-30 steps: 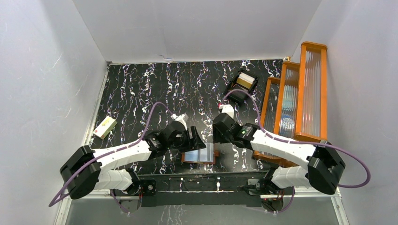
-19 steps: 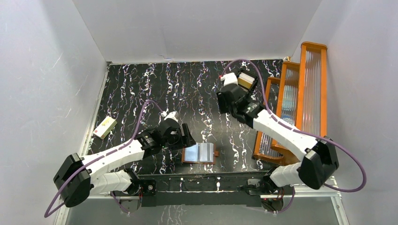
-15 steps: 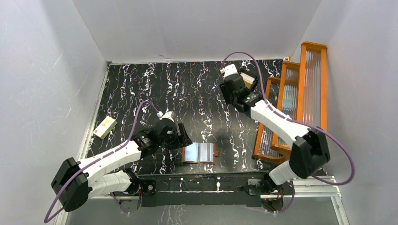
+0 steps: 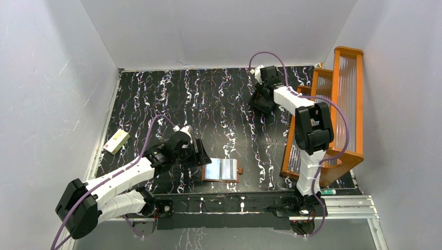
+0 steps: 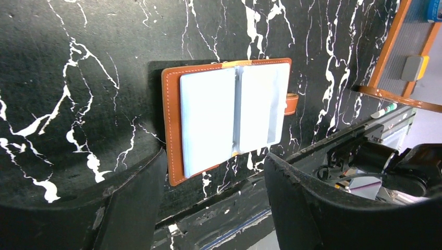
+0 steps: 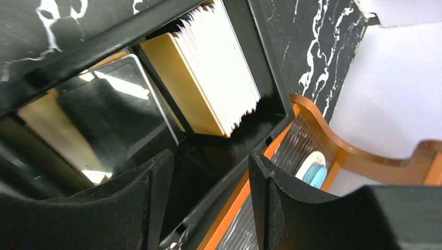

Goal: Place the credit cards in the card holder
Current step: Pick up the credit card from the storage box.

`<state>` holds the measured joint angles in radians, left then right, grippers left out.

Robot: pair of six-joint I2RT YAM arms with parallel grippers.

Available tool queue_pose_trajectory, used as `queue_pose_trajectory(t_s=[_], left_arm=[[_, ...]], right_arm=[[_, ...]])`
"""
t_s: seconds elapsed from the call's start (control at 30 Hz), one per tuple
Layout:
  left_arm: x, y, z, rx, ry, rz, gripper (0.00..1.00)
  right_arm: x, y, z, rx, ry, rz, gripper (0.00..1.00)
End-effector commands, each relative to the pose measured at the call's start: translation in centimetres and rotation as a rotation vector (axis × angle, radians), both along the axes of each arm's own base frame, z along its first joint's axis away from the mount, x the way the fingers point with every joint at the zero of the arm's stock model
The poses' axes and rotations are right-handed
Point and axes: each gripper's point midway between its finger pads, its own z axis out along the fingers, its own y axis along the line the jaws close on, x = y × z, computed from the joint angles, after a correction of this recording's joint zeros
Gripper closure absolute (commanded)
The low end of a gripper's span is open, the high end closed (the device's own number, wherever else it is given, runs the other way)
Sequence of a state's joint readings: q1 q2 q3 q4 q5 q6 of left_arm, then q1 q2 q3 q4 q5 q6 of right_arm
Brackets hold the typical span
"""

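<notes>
Hovering spread and empty, the left gripper (image 5: 213, 198) is held beside the card holder (image 4: 221, 170), laid open at the near edge, long axis left-right, tab rightward, stitched leather, glossy pockets. The right gripper (image 6: 206, 166), likewise parted, is held over stacked cards (image 6: 219, 67).

text: none legible | labels — none | brands, numbers, signs — none

leather-look card holder (image 5: 229, 117), glossy plastic tray (image 6: 263, 57)
</notes>
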<state>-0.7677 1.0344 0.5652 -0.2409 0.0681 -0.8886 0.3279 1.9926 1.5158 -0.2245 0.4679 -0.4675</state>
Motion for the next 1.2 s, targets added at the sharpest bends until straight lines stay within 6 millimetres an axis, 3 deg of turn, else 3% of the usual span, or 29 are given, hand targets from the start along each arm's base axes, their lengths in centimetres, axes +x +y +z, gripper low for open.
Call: queue_pose_trajectory(t_s=[0.0,0.4,0.93,1.17], left_arm=[[-0.6,-0.5,1.2,-0.046,-0.007,-0.047,0.34],[0.3,-1.2,2.1,-0.043,-0.032,-0.064,0.34],[-0.1,-1.4,1.7,-0.075,-0.006,-0.046,0.34],[-0.1,-1.2,1.9,-0.074,-0.01,-0.039,0.34]], right_arm=[[3.8,-0.6,1.8,-0.037,-0.057,0.099,0.38],[5.5,0.1,-0.5,-0.066,-0.061,0.251,0.4],[5.1,-0.5,-2.9,-0.143,-0.046,0.295,0.43],[5.3,-1.0,-3.4,-0.175,-0.048,0.276,0.49]])
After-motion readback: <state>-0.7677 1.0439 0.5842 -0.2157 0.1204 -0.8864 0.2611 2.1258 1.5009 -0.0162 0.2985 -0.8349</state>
